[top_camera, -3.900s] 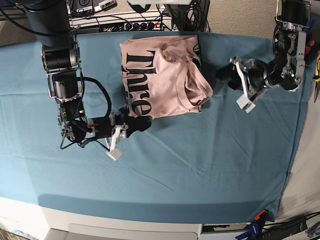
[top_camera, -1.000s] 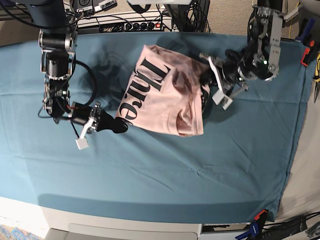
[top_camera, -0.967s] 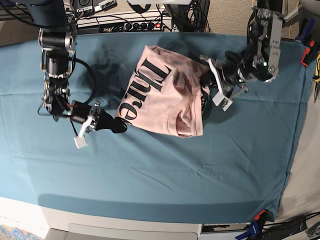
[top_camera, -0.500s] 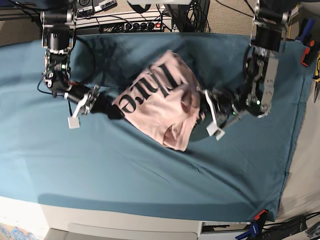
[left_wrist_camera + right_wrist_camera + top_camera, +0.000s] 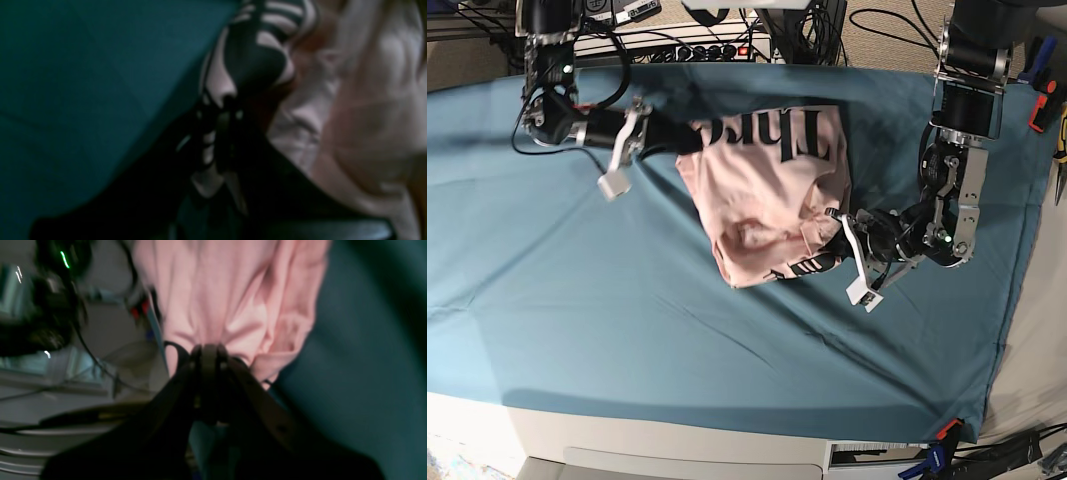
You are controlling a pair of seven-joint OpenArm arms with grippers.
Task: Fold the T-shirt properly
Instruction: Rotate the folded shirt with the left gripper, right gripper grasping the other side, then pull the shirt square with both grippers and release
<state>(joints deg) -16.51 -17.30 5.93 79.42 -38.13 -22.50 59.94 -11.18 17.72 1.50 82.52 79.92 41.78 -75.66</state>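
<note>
Both grippers are clamped on the T-shirt (image 5: 772, 195), one at each end. On the base view's left, the right gripper (image 5: 674, 137) pinches the upper left corner of the shirt beside the black lettering (image 5: 772, 135), which reads upside down along the shirt's far edge; in its own wrist view the right gripper's tips meet at one dark point with pale pink cloth bunched and fanning away from them, and no gap shows between the jaws. On the base view's right, the left gripper (image 5: 832, 250) bites the lower right part of the shirt, where a striped black-and-pink patch shows at the hem; its wrist view is dim and blurred, yet it shows the tips closed together on a fold that carries black print, with plain pink folds rising to the right of them. Between the two grippers the shirt hangs bunched and creased over the teal table cloth (image 5: 627, 300), folded over itself so that the neck and sleeves cannot be made out. The shirt is lifted off the cloth near both grippers. Beyond the right gripper, cables and equipment show only as blurred shapes, too soft to name. The left arm's white finger piece (image 5: 859, 270) juts toward the near edge.
</note>
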